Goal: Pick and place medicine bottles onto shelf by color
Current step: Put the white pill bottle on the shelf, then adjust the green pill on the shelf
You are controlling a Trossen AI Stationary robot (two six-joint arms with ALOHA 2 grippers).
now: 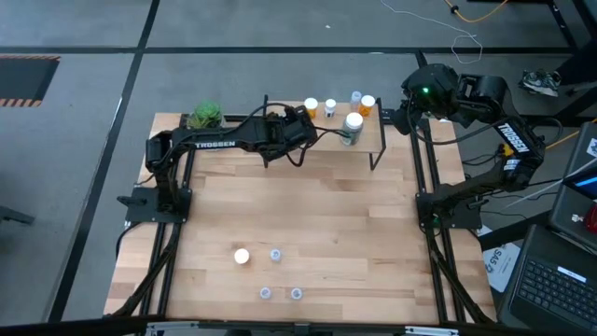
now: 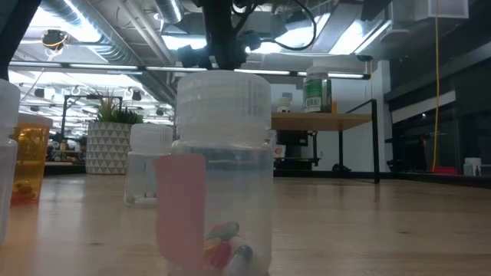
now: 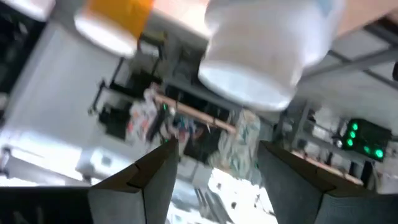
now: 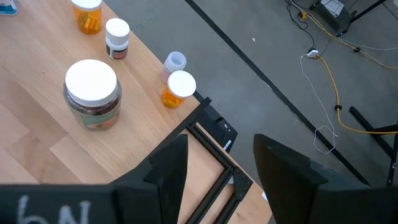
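On the wooden tabletop (image 1: 308,215) the shelf (image 1: 368,140) carried most bottles; my left gripper (image 3: 214,165) was spread empty just below a white-capped bottle (image 3: 261,53), which I judged light, rigid and slick, best pinched across its body; the right gripper (image 4: 217,168) waited spread beyond the shelf end.

Looking straight down, your left arm is stretched across the back of the table (image 1: 308,215) with its left gripper (image 1: 300,126) right at the left end of the shelf (image 1: 373,135). On the shelf you've got two orange bottles (image 1: 311,107) (image 1: 367,105), a small white one (image 1: 330,108), a tiny clear one (image 1: 356,97) and the bigger greenish bottle (image 1: 352,128). Near the front sit a white-capped bottle (image 1: 242,256) and three tiny clear bottles (image 1: 276,254) (image 1: 266,293) (image 1: 297,294). There's a plant (image 1: 205,115) at the back left corner. Your right arm is parked off the back right corner.
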